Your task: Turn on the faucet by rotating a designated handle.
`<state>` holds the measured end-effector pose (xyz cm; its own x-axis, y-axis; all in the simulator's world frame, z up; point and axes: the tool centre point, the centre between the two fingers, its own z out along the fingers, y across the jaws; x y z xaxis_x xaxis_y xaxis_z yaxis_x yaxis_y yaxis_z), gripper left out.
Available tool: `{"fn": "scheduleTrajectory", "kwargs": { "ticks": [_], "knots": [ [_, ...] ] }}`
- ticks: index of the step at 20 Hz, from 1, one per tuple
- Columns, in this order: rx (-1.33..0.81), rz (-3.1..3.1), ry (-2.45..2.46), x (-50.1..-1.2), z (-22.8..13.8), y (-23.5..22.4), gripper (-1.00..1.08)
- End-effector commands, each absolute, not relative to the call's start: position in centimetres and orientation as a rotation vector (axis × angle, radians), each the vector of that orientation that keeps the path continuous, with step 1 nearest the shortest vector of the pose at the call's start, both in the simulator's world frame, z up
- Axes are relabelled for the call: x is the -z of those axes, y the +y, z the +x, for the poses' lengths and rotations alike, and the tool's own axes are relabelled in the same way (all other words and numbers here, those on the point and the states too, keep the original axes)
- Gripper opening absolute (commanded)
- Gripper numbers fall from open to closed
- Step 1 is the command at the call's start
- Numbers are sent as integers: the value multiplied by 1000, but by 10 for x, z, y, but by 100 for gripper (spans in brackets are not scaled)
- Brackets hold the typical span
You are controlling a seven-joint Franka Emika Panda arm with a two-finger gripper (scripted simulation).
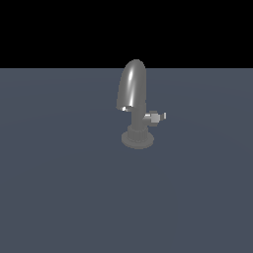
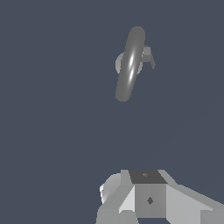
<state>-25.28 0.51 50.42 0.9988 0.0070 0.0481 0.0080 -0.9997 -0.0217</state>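
The faucet (image 1: 133, 91) is a grey metallic tap with a tall arched spout and stands on a round ribbed base (image 1: 137, 140) on the flat grey floor. The handle (image 1: 156, 117) is a short silver lever that sticks out of the stem toward the exterior view's right. In the wrist view I see the faucet (image 2: 130, 63) from above, with the handle (image 2: 148, 55) beside the spout. My gripper (image 2: 146, 183) shows only as grey blocks at the picture's edge, well apart from the faucet. Its fingers are not clear. It is out of the exterior view.
The grey floor (image 1: 59, 188) spreads flat around the faucet and ends at a black background behind it. No other object shows in either view.
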Motion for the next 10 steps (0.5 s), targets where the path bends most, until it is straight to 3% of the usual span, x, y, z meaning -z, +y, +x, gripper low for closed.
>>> {"fn": "scheduleTrajectory", "kwargs": {
  "ticks": [1, 10],
  "knots": [
    [75, -3119, -12, -504, -253, 5, -100],
    [29, -3104, 33, -505, -243, 7, -100]
  ]
}}
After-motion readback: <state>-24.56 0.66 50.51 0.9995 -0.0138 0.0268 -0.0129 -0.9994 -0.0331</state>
